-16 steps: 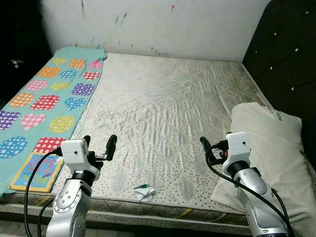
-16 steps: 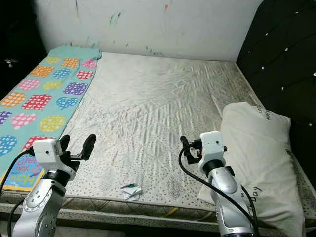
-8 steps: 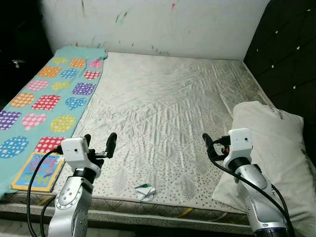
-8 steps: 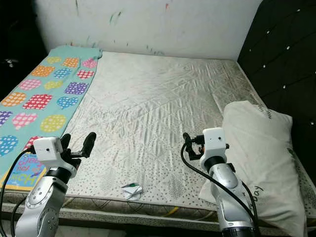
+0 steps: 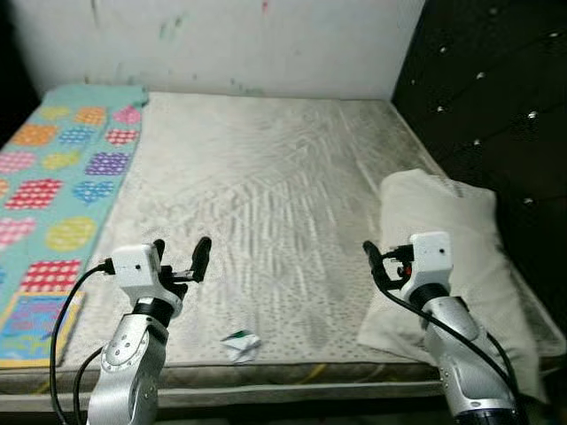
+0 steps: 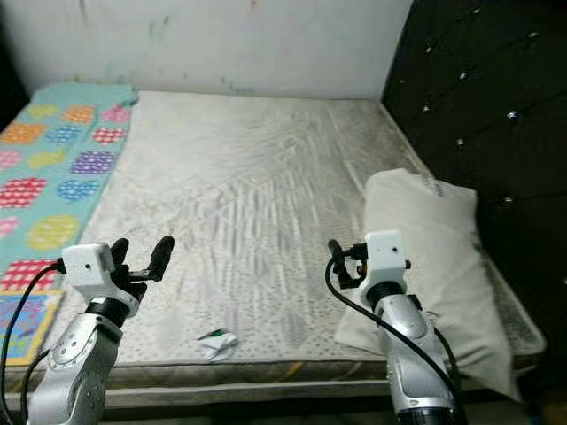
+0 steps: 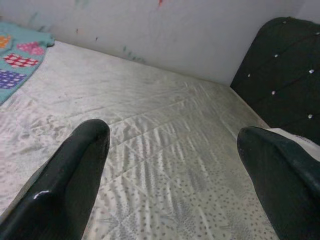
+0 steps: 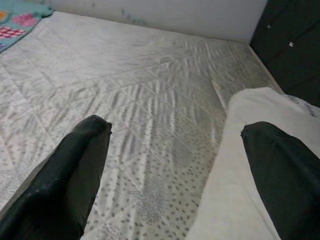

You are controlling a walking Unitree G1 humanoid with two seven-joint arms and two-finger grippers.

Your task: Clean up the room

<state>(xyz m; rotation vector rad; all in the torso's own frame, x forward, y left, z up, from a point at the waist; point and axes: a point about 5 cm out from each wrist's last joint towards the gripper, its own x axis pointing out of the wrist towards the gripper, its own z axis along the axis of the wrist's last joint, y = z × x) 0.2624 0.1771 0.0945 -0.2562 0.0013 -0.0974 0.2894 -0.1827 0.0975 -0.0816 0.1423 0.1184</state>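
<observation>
Your left gripper (image 5: 180, 256) hovers at the lower left of the frame above the bare mattress (image 5: 266, 186), fingers spread wide and holding nothing. Your right gripper (image 6: 339, 263) sits at the lower right, jaws likewise wide apart and empty, just beside the white pillow (image 5: 443, 239). A crumpled wrapper (image 5: 239, 343) lies near the mattress's front edge, bottom centre. The patterned mat (image 5: 53, 168) runs along the left.

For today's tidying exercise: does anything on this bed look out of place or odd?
A crumpled white-and-green wrapper lies on the bare mattress near its front edge. The pillow sits askew, overhanging the mattress corner. Coloured smudges mark the wall.
</observation>
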